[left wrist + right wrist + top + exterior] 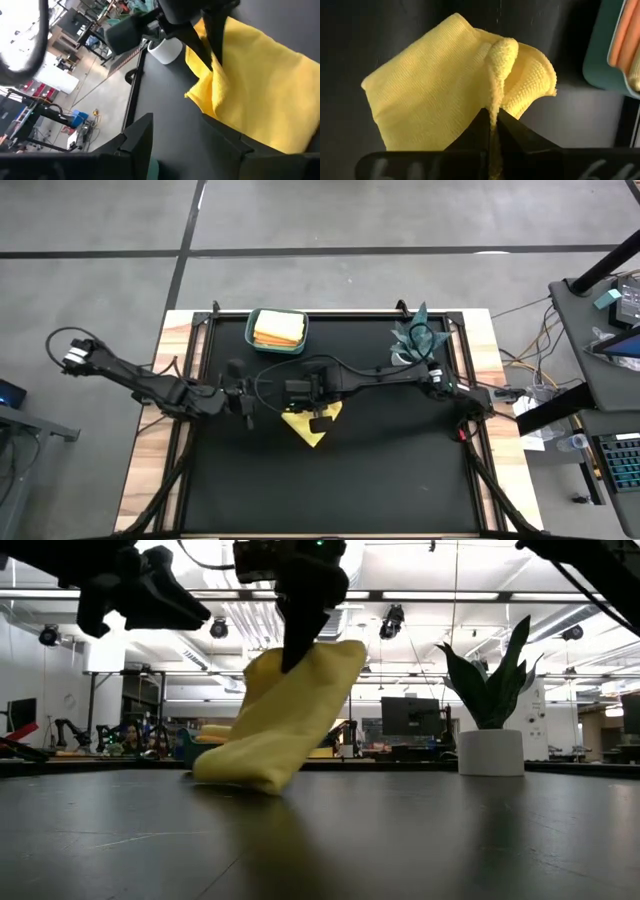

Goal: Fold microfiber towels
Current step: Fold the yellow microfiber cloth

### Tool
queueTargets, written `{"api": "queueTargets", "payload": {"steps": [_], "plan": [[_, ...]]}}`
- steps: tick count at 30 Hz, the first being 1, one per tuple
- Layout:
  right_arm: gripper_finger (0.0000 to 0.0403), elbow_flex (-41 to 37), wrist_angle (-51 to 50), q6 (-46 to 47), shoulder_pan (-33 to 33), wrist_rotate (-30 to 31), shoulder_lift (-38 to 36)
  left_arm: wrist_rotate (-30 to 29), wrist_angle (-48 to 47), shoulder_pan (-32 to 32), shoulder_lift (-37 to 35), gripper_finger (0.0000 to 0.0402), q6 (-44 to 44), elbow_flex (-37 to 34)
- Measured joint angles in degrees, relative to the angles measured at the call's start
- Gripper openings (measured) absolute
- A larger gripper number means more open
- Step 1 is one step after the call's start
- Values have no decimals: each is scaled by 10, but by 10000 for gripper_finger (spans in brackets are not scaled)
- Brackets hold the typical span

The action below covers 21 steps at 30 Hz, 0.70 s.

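Note:
A yellow microfiber towel (285, 720) hangs slanted below my right gripper (300, 655), which is shut on it above the middle of the black table; the towel's lower end rests on the mat. In the high view the towel (305, 430) shows under my right gripper (318, 420). My left gripper (245, 405) stands open just left of the towel, touching nothing; its wrist view shows its gripper (175, 122) with the towel (265, 85) beyond it. More folded towels, yellow and orange, lie in the teal bin (277, 330). My right gripper pinches a bunched-up ridge of the towel (495, 107) between its two fingers, with several layers gathered there. The fingers come from above, slanting down. The towel hangs tilted below them, slack, with its lower end (235, 772) lying on the table.
The teal bin stands at the table's far edge, left of centre. A potted plant (415, 335) in a white pot (490, 752) stands at the far right. Bare black mat (330, 490) lies toward the near edge.

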Motion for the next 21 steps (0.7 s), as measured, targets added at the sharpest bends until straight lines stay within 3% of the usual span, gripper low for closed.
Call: {"api": "queueTargets", "payload": {"steps": [3, 8, 21], "plan": [[13, -31, 1, 19, 3, 0, -22, 9, 11, 0, 8, 144, 0, 0], [13, -120, 76, 43, 8, 18, -75, 78, 65, 0, 36, 144, 5, 0], [13, -347, 330, 43, 9, 19, -203, 64, 252, 38, 190, 144, 91, 13]]}}
